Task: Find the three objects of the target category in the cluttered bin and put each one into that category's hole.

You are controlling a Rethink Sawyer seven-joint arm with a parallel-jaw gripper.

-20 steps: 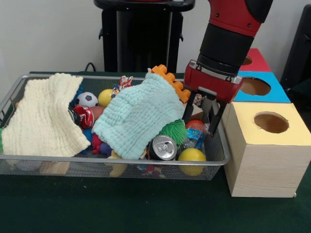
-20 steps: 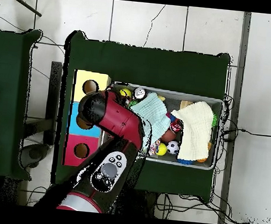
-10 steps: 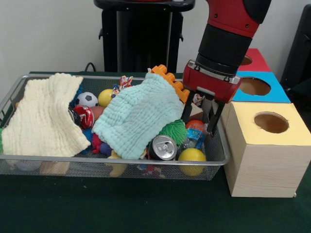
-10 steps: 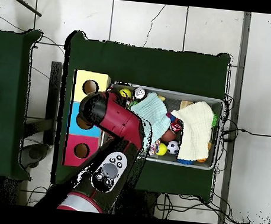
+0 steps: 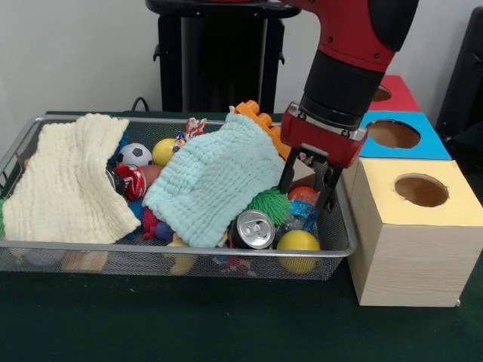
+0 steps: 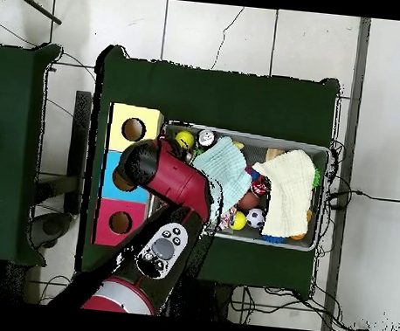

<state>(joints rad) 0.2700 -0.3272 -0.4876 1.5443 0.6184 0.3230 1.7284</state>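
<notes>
Partly under the mint cloth (image 5: 215,177): orange block (image 5: 263,123), green ball (image 5: 270,204).

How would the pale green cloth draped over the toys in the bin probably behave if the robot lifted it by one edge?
The pale green cloth sags over the toys beneath it and takes their shape, so it is probably floppy and would hang limp. It looks thin and waffle-textured, so likely light and easy to grip, not slippery. It overlaps the can, so lifting it might nudge loose items.
</notes>
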